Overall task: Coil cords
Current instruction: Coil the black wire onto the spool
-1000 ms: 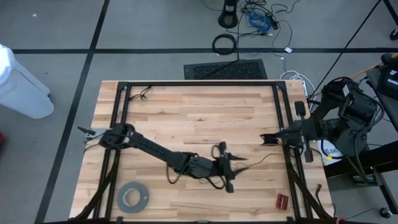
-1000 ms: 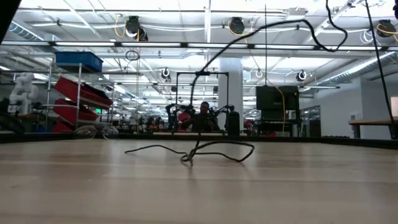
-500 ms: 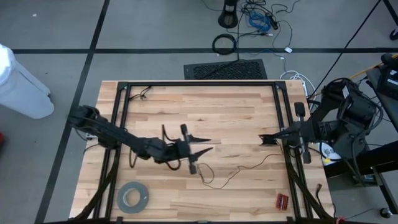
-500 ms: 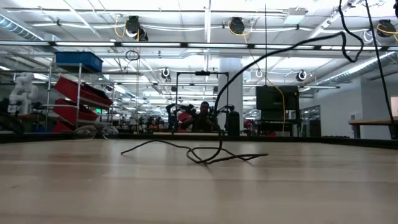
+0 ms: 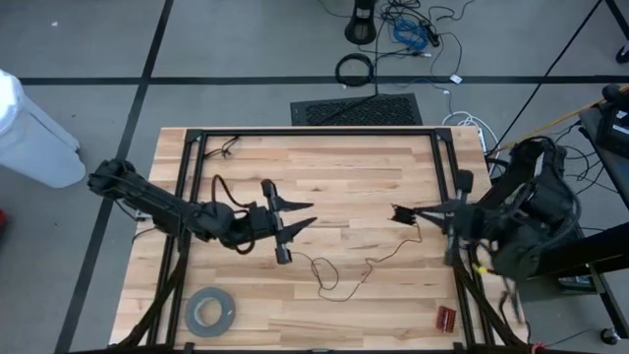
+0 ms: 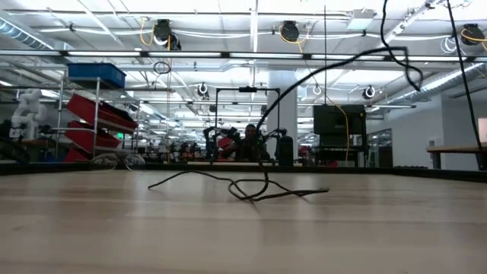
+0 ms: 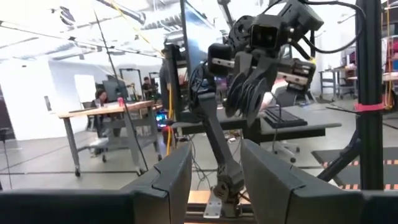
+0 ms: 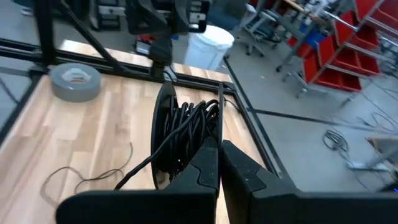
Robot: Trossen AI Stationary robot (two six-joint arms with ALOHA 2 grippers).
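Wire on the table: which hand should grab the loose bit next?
Left, probably. The left hand is open and empty, close to the loose loops of the wire. The right hand is shut on the disc at the wire's other end, so it is busy.

A: Where do the cameras sit?
B: One overhead, facing down; one at tabletop level (looking into the room); one per wrist. The table (image 5: 324, 167) appears in all four views.

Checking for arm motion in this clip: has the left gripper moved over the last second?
Yes. In the high view the left gripper has pulled back toward the table's left frame rail, away from the table's middle.
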